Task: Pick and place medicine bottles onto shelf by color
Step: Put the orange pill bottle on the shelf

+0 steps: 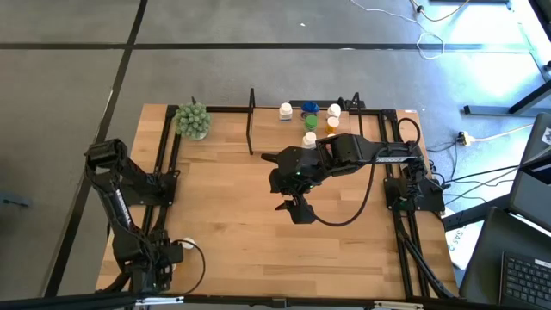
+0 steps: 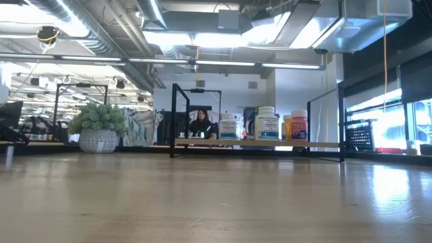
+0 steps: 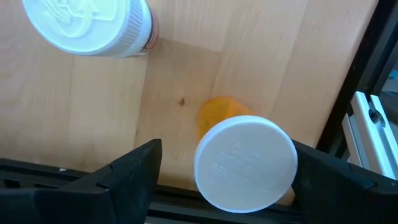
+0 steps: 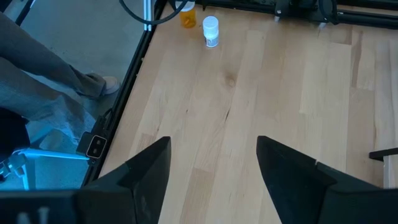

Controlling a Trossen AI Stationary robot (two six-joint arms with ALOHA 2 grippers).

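Start at your left: the left end effector [image 3: 221, 180] sits low at the near left corner of the desk [image 1: 232, 215], fingers spread wide, and an orange bottle [image 3: 242, 158] with a white cap stands directly between them, not yet clamped. A second white-capped bottle [image 3: 93, 25] with a white body stands just beyond it, forward of the fingers. Judging from that, closing now looks feasible, but the cap is wider than the body, so a pinch on the cap alone could slip or tip the bottle; and a careless lift could brush the neighbour ahead. Further along, a green plant ball [image 1: 193, 120] sits at the far left of the desk, just outside the shelf [image 1: 258, 120]. Moving right, the right end effector [image 1: 297, 209] hangs over mid-desk, fingers apart and empty, with bare wood under it. The shelf lies behind it, carrying a cluster of bottles: white [image 1: 286, 111], blue [image 1: 309, 108], green [image 1: 310, 124] and orange [image 1: 332, 123] among them, partly hidden by the right arm. The risk there is the arm's elbow and cable sweeping that cluster if it retreats or turns, and any new bottle landing beside the wrong colour, since the groups stand close together.
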